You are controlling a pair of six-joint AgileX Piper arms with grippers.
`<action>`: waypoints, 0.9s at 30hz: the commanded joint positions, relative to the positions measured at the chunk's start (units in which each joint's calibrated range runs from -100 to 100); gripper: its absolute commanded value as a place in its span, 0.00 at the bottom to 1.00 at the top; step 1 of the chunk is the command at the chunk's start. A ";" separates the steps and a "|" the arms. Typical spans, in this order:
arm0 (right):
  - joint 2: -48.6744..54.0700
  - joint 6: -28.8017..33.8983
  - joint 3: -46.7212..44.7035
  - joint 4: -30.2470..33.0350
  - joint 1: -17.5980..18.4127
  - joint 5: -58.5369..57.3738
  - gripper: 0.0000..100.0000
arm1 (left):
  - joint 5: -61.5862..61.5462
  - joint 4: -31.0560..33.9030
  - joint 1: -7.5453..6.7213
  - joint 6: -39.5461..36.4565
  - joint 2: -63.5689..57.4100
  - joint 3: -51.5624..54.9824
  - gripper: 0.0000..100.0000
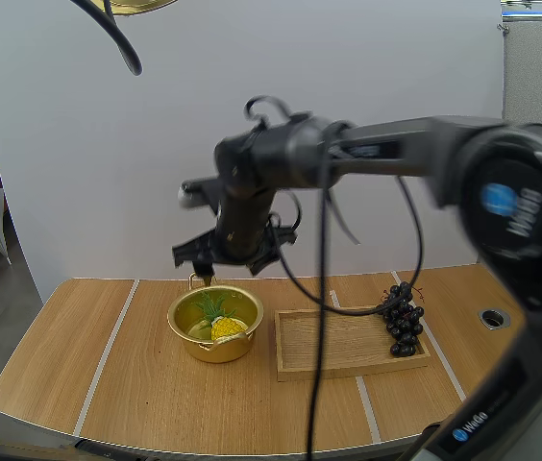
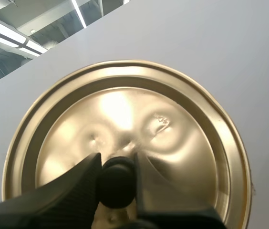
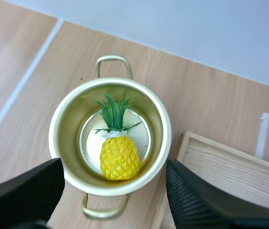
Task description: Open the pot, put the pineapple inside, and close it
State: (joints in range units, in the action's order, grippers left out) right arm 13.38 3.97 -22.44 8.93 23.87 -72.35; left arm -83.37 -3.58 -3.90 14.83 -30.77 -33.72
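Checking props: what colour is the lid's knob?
Black. The knob shows best in the left wrist view.

You've got the pot [image 1: 215,350] upright on the bench [image 1: 69,375]: gold metal, two loop handles, uncovered. The pineapple [image 3: 119,157] lies inside on the pot's floor. It is small and yellow, with its green leaf crown toward the rear handle. The lid [image 2: 172,138], gold, round and dented, hangs clear of the pot, with its black knob [image 2: 117,186] pinched in your left tool [image 2: 117,158].

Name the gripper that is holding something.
The left gripper: it pinches the black knob of the gold lid. The right gripper stands open and empty above the pot, where the pineapple lies.
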 commanded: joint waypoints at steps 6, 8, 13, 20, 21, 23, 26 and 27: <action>26.27 -0.24 -3.78 1.31 -0.07 -14.59 1.00 | 0.92 -0.04 -0.14 -0.69 -0.32 -0.39 0.00; 30.62 -0.24 -4.88 1.75 -0.07 -18.29 1.00 | 0.92 -0.04 -0.14 -0.69 -0.32 -0.39 0.00; 38.43 -0.24 -5.34 2.47 -0.07 -27.65 1.00 | 0.92 -0.04 -0.14 -0.69 -0.32 -0.39 0.00; 46.41 -0.73 -6.08 5.69 -0.07 -27.65 1.00 | 0.92 -0.04 -0.14 -0.69 -0.32 -0.39 0.00; 47.04 -1.40 -6.75 6.66 -0.07 -27.65 1.00 | 0.92 -0.04 -0.14 -0.69 -0.32 -0.39 0.00; 48.04 -1.77 -8.34 8.56 -0.07 -27.65 1.00 | 0.92 -0.04 -0.14 -0.69 -0.32 -0.39 0.00; 48.84 -1.77 -11.03 9.48 -0.07 -27.65 1.00 | 0.92 -0.04 -0.14 -0.69 -0.32 -0.39 0.00; 48.96 -1.77 -11.76 9.48 -0.32 -27.65 1.00 | 0.92 -0.04 -0.14 -0.69 -0.32 -0.39 0.00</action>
State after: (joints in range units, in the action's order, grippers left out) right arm 60.45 3.07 -30.03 15.73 23.87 -99.72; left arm -83.37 -3.58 -3.90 14.83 -30.77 -33.72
